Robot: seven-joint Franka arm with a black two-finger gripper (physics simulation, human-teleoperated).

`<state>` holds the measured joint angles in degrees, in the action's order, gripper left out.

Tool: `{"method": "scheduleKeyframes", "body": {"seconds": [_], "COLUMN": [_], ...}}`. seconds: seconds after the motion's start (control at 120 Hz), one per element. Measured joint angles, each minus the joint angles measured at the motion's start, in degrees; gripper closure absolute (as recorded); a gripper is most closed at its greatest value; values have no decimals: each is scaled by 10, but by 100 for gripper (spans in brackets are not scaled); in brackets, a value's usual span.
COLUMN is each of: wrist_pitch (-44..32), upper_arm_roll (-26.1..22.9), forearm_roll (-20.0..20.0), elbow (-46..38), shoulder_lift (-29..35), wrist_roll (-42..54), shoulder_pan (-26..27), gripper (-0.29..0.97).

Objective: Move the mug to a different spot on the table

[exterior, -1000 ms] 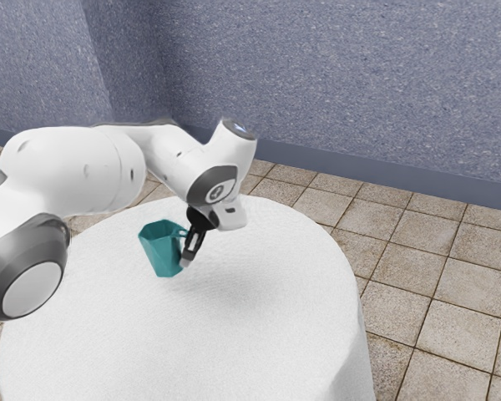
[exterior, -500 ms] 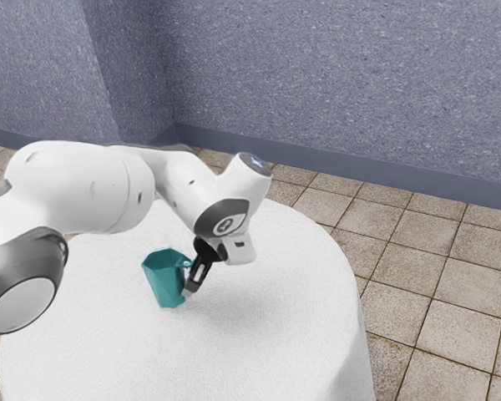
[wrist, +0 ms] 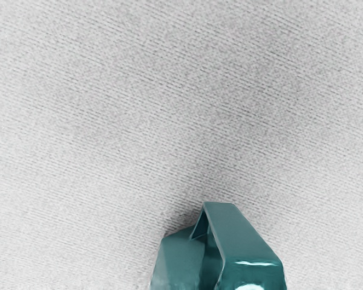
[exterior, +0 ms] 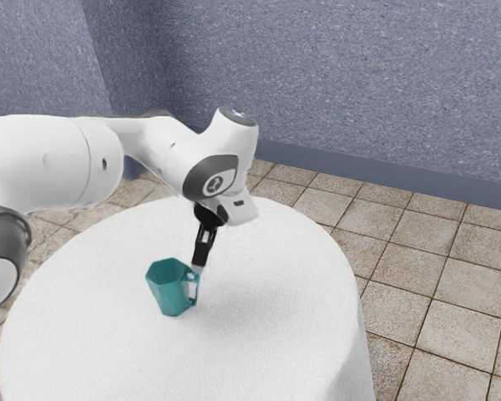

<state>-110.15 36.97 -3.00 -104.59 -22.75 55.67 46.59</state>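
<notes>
The teal mug (exterior: 170, 287) stands upright on the round white table (exterior: 275, 334), its handle (exterior: 190, 286) turned toward the exterior view's right. My gripper (exterior: 199, 262) hangs just above that handle, pointing down, with its fingers slightly apart and clear of it; it is open and holds nothing. In the wrist view the mug's handle (wrist: 233, 241) and part of its body (wrist: 178, 266) lie right under my hand, on the white cloth.
The table's cloth (wrist: 169, 109) stretches bare around the mug, with free room toward the exterior view's right and front (exterior: 301, 292). Beyond the table's edge lie a brown tiled floor (exterior: 434, 276) and blue-grey walls (exterior: 359, 75).
The mug went from tilted in my grip to standing on the table, further toward the front. My gripper let go of the handle and the hand rose above it.
</notes>
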Motion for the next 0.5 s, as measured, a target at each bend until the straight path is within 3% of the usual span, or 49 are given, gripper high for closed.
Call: {"method": "scheduleKeyframes", "body": {"seconds": [0.233,0.5], "wrist_pitch": [23,33], "upper_arm_roll": [7,7], "forearm_roll": [4,3], "elbow": [119,210], "shoulder_lift": [34,62], "wrist_roll": [-13,-102], "shoulder_pan": [-4,-16], "gripper": [2,1]}}
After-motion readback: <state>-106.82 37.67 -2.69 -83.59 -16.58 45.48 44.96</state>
